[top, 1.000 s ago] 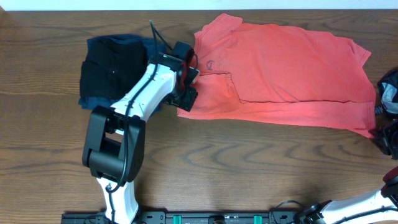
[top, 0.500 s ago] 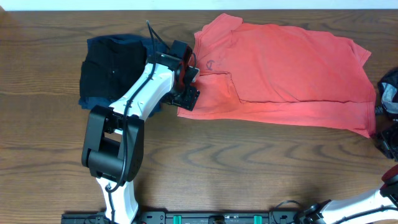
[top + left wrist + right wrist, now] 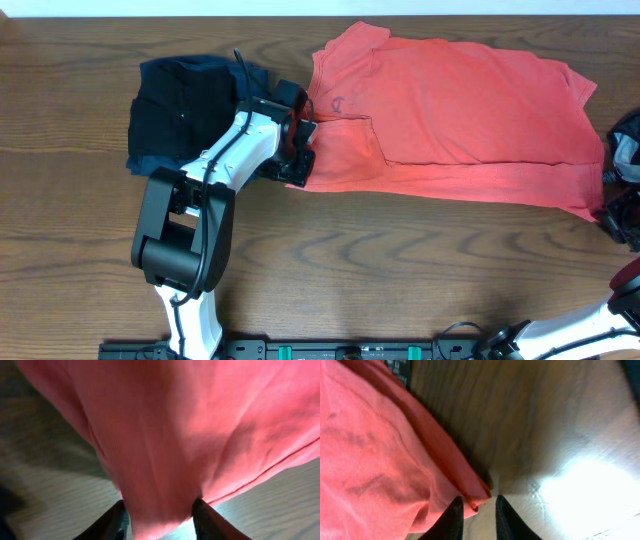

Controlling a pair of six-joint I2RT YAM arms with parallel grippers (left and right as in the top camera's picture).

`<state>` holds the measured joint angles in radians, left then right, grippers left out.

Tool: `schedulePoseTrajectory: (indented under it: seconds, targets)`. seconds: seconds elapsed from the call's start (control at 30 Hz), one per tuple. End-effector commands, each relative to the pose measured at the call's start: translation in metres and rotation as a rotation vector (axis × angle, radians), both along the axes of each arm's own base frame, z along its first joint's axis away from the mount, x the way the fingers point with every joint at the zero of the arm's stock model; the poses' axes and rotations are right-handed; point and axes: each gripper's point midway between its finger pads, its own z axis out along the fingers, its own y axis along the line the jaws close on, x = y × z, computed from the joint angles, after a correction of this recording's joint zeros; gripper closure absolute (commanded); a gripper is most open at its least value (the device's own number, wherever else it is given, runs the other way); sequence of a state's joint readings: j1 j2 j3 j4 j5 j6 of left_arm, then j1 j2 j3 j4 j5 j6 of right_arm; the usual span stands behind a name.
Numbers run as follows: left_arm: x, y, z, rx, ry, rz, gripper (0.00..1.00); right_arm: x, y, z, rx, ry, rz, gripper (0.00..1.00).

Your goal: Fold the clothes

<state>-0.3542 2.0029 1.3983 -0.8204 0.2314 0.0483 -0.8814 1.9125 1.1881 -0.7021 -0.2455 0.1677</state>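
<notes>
The clothes [image 3: 460,110], a coral-red T-shirt, lie spread over the far right half of the table with one layer folded over. My left gripper [image 3: 303,160] is at the shirt's lower-left corner. In the left wrist view, bunched coral fabric [image 3: 175,435] fills the gap of the left gripper [image 3: 161,521] and touches both fingers. My right gripper [image 3: 615,215] is at the shirt's lower-right corner by the table's right edge. In the right wrist view, the corner of the shirt [image 3: 370,450] pokes between the fingers of the right gripper [image 3: 476,510], with bare table showing beside it.
A folded black garment [image 3: 180,110] lies on a navy-blue one [image 3: 150,160] just left of the left arm. Bare wooden table [image 3: 400,270] runs along the front, below the shirt's hem.
The left gripper has drawn slightly down at the shirt's corner, and its jaws have closed in on the fabric. The right gripper's jaws have narrowed around the far corner.
</notes>
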Motion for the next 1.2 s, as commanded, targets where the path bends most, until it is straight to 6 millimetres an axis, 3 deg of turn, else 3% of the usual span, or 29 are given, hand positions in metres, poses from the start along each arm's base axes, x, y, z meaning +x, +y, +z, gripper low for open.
schedulePoseTrajectory:
  seconds: [0.0,0.17,0.27,0.3,0.37,0.5,0.57,0.73,1.0,1.17]
  targets:
    - [-0.002,-0.004,-0.005,-0.025,0.024,0.009,0.57,0.0,0.002,-0.004,-0.01,0.016,0.011,0.8]
    - [-0.002,-0.004,-0.005,-0.025,0.023,0.009,0.64,-0.003,0.004,-0.009,-0.006,0.016,0.011,0.82]
    - [-0.002,-0.004,-0.005,-0.025,0.023,0.009,0.65,-0.001,0.011,-0.016,0.013,-0.008,0.014,0.66]
    - [-0.002,-0.004,-0.005,-0.025,0.023,0.009,0.65,-0.002,0.013,-0.019,0.018,-0.01,0.005,0.66]
    - [-0.002,-0.004,-0.005,-0.025,0.023,0.009,0.65,-0.005,0.017,-0.025,0.025,-0.006,-0.014,0.7]
    - [-0.001,-0.004,-0.005,-0.026,0.02,0.009,0.65,-0.006,0.015,-0.025,0.024,-0.009,-0.026,0.96]
    - [-0.001,-0.004,-0.005,-0.026,0.019,0.009,0.69,-0.006,0.012,-0.022,0.024,-0.009,-0.034,0.99]
    - [0.0,-0.001,-0.006,-0.011,0.013,0.011,0.94,-0.011,-0.004,-0.005,0.025,-0.007,-0.07,0.99]
    - [0.01,0.018,-0.004,0.001,0.002,0.057,0.94,-0.009,-0.039,0.036,-0.021,-0.022,-0.116,0.99]
    - [0.016,0.035,-0.002,-0.001,-0.003,0.104,0.94,-0.01,-0.04,0.038,-0.028,-0.003,-0.114,0.99]
